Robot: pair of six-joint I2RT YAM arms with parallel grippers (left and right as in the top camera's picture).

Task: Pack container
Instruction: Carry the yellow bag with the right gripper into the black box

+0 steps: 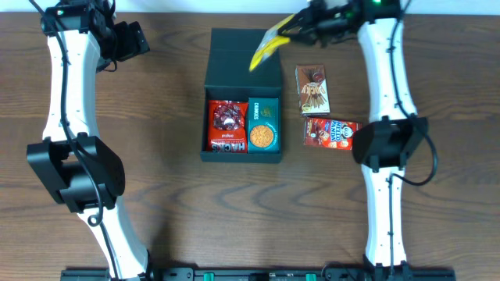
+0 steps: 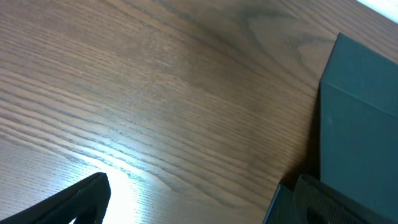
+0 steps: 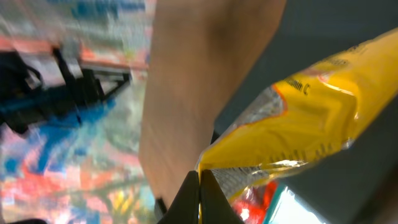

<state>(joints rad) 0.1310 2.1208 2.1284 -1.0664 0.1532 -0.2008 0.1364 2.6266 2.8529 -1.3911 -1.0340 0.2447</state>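
Note:
The dark green-black container (image 1: 242,55) lies open at the table's middle, its flap lid toward the far side. Its near half holds a red snack packet (image 1: 227,125) and a teal cookie packet (image 1: 263,125). My right gripper (image 1: 291,28) is shut on the edge of a yellow snack packet (image 1: 267,45) and holds it in the air over the container's far right part. In the right wrist view the fingers (image 3: 200,198) pinch the yellow packet (image 3: 311,118). My left gripper (image 1: 133,39) is open and empty at the far left, with the container's corner (image 2: 360,106) to its right.
Two more packets lie on the table right of the container: a brown one (image 1: 312,89) and a red one (image 1: 331,133). The wooden table (image 1: 164,117) extends on both sides of the container.

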